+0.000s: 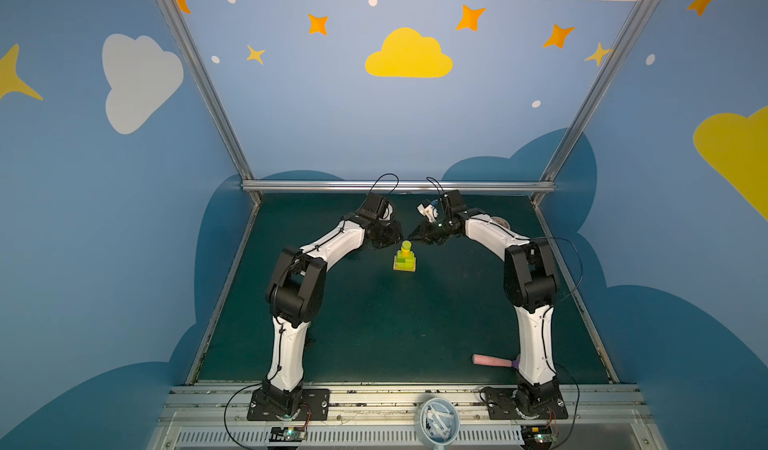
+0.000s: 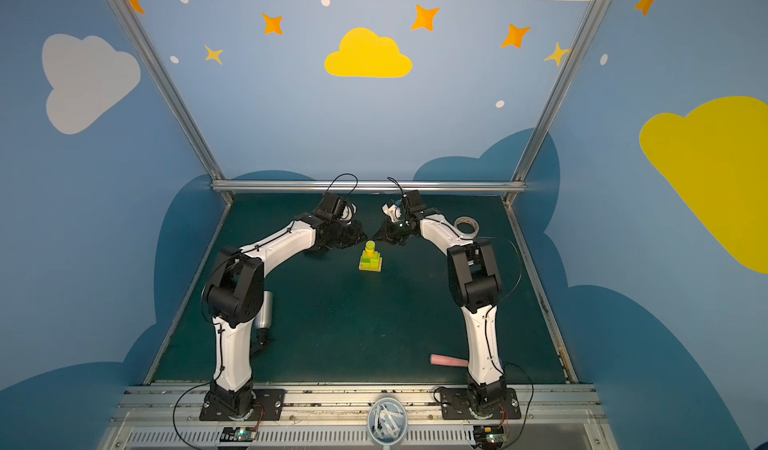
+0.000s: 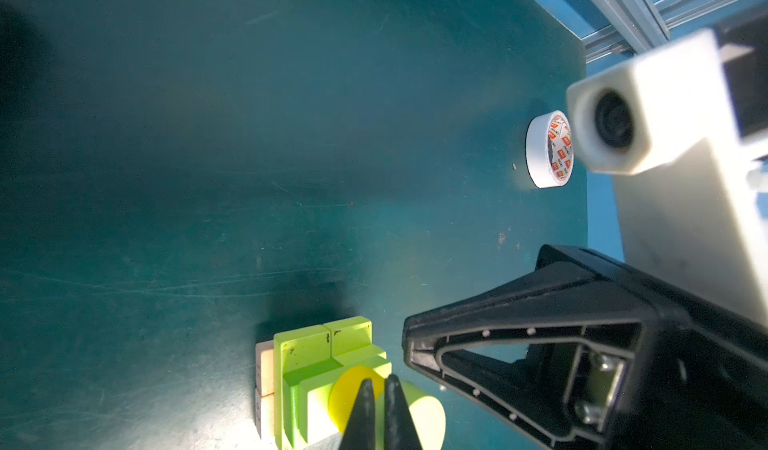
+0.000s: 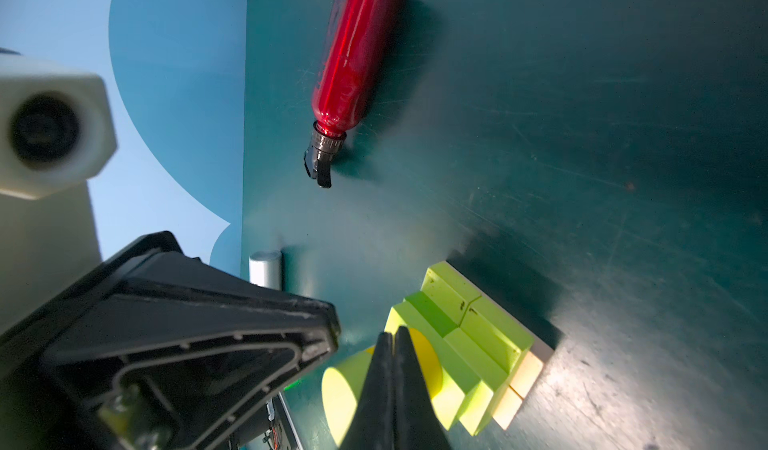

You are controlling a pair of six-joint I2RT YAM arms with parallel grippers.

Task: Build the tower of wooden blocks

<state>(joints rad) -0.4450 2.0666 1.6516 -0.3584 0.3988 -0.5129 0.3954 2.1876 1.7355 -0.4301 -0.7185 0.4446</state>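
The tower (image 1: 404, 259) (image 2: 370, 257) stands on the green table toward the back, at mid-width. Tan bars (image 3: 264, 365) lie lowest, lime-green wood blocks (image 4: 490, 327) step up above them, then a yellow cylinder (image 3: 345, 394) with a lime cylinder (image 3: 430, 414) (image 1: 406, 244) topmost. My left gripper (image 1: 395, 236) (image 3: 378, 381) hovers just left of the tower's top, shut and holding nothing. My right gripper (image 1: 415, 236) (image 4: 392, 332) hovers just right of the top, shut and holding nothing. Their tips almost meet behind the lime cylinder.
A white tape roll (image 2: 466, 225) (image 3: 548, 148) lies at the back right. A pink-handled tool (image 1: 494, 360) lies near the right arm's base. A red bottle (image 4: 353, 53) lies by the left table edge, with a silver bottle near it. A bowl (image 1: 438, 421) sits on the front rail.
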